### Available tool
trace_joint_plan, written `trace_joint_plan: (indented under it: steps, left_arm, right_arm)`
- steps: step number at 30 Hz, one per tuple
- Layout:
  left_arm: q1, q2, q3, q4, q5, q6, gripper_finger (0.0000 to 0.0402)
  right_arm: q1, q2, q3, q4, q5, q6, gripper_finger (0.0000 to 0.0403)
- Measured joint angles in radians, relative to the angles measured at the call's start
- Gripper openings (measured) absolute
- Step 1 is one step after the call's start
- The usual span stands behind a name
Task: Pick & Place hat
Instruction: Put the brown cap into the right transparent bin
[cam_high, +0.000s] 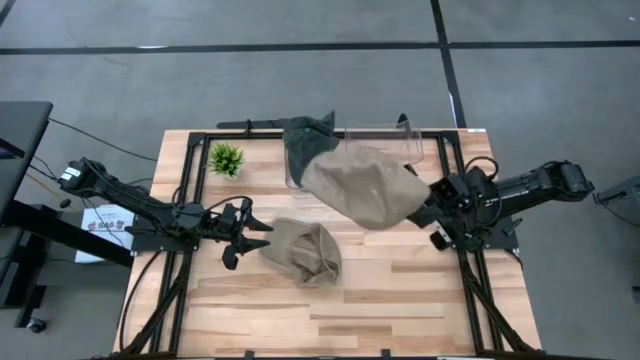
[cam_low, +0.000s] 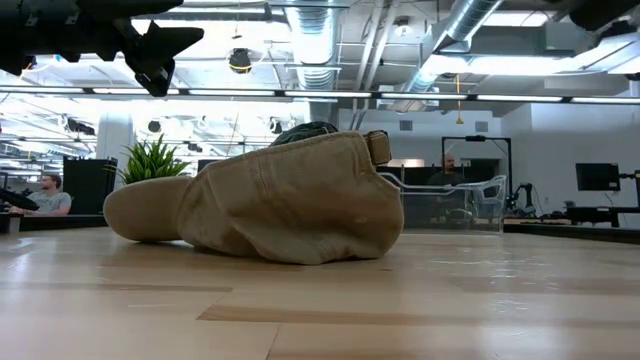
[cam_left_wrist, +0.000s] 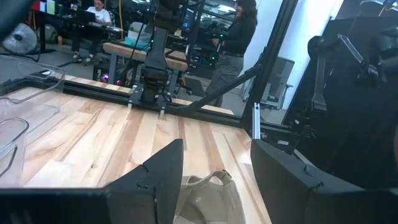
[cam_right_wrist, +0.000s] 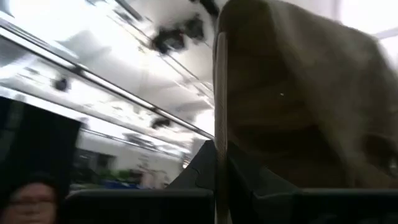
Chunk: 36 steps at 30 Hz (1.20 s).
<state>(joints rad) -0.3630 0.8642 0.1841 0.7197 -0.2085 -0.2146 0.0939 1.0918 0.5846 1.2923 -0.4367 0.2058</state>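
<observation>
The table (cam_high: 400, 290) is pale wood, and over its far half my right claw (cam_high: 428, 212) carries a tan hat (cam_high: 362, 187) in the air, fingers pinched together on its edge. That hat hangs near the clear bin (cam_high: 385, 135) at the far edge, where a dark green hat (cam_high: 306, 130) already lies draped over the rim. A second tan hat (cam_high: 305, 250) rests crumpled on the boards near the middle, just beside my left claw (cam_high: 243, 233), which hovers above the table with fingers apart and holds nothing.

I judge these hats light and soft: the cloth sags and folds, so a pinch on a thin edge takes hold well, and only the brim should be stiffer. The lying one looks best taken at the rear band, where the low view shows a small strap tab (cam_low: 378, 146) standing up. It is plain khaki cotton with stitched panels, its brim (cam_low: 140, 213) flat on the wood. A small green plant (cam_high: 227, 158) stands well apart.
</observation>
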Motion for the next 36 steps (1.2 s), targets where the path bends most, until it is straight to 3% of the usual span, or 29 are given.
trace_joint_plan:
  steps: [3,6,14,20,26,30,36]
  left_arm:
    - [0.0,0.0,0.0,0.0,0.0,0.0,0.0186]
    - [0.0,0.0,0.0,0.006,0.0,0.0,0.0186]
    - [-0.001,0.0,0.0,0.146,0.056,0.052,0.0186]
    - [-0.027,0.012,0.0,0.165,0.079,0.057,0.0186]
    - [-0.054,0.035,0.0,0.166,0.073,0.132,0.0186]
    - [-0.053,0.061,0.0,0.162,-0.029,0.207,0.0186]
    - [-0.032,0.086,0.004,0.165,-0.331,0.39,0.0186]
  right_arm:
    - [0.002,-0.015,0.0,-0.069,0.002,-0.118,0.0003]
    - [0.004,-0.014,0.0,-0.127,-0.073,-0.233,0.0003]
    - [0.004,0.076,0.0,-0.302,-0.091,-0.316,0.0003]
    - [0.006,0.213,0.0,-0.306,-0.08,-0.319,0.0003]
    - [0.065,0.358,0.0,-0.18,-0.085,-0.319,0.0003]
    - [0.126,0.444,0.0,-0.116,-0.088,-0.32,0.0003]
    - [0.201,0.558,0.0,-0.063,-0.087,-0.306,0.0003]
